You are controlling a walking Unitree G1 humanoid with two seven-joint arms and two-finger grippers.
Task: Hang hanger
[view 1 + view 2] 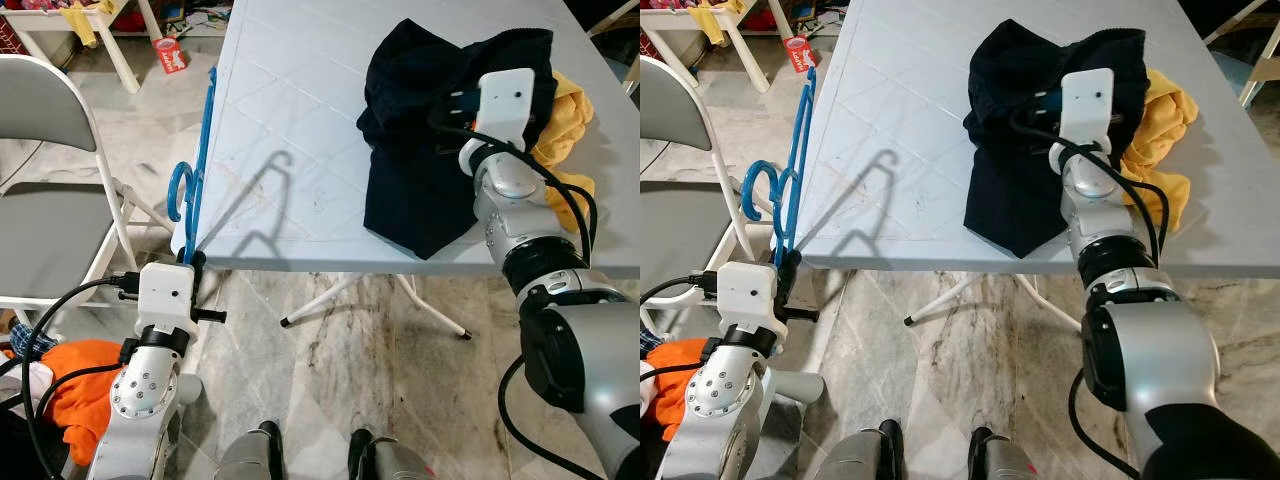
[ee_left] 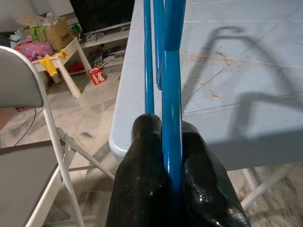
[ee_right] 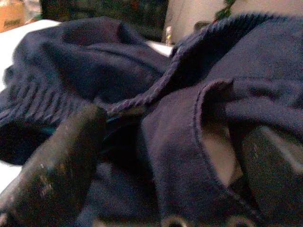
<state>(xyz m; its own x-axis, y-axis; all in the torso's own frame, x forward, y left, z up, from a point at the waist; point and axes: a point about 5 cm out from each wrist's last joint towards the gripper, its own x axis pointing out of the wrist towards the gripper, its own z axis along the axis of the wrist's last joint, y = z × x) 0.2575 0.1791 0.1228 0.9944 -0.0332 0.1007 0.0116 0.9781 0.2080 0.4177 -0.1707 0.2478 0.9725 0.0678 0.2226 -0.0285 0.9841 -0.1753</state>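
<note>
Left wrist view: my left gripper (image 2: 171, 156) has both black fingers clamped tight on the bar of the blue hanger (image 2: 171, 71), which runs up and away along the near-left edge of the white plastic table (image 1: 290, 130). From the head, that hanger stands upright against the table's left edge, hook curling left toward the grey folding chair (image 1: 45, 150). My right gripper (image 3: 165, 161) sits farther right on the tabletop, fingers spread wide with folds of the dark navy garment (image 1: 420, 120) between them. Yellow cloth (image 1: 565, 130) lies just right of the navy garment, touching it. Orange cloth (image 1: 85, 385) on the floor, near left.
</note>
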